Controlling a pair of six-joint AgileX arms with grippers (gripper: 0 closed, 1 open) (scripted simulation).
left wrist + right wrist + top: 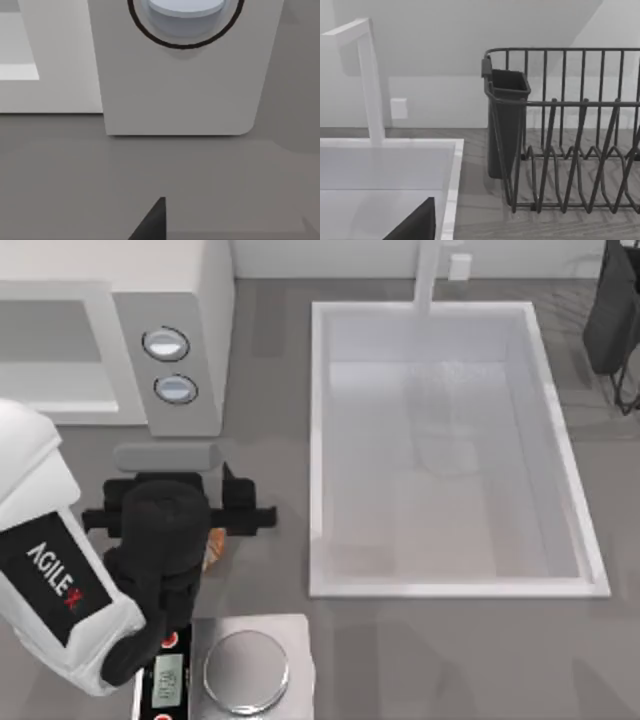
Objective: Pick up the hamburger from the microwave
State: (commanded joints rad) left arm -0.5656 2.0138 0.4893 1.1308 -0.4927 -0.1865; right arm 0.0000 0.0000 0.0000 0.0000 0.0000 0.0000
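The white microwave (190, 300) stands at the back left, with two round knobs on its grey side panel (180, 85). My left gripper (170, 515) hangs over the counter just in front of that panel. A sliver of the orange-brown hamburger (212, 548) peeks out from under the black wrist, outside the microwave and close to the scale. The wrist hides the rest of it, so whether it is held cannot be seen. A dark tip of the right gripper (415, 225) shows in the right wrist view, near the sink's rim.
A small white scale (290, 630) with a round metal plate sits at the front, right below the left arm. A large white sink (318, 440) with a faucet (430, 275) fills the middle. A dark dish rack (570, 150) with a cutlery holder (507, 120) stands at the back right.
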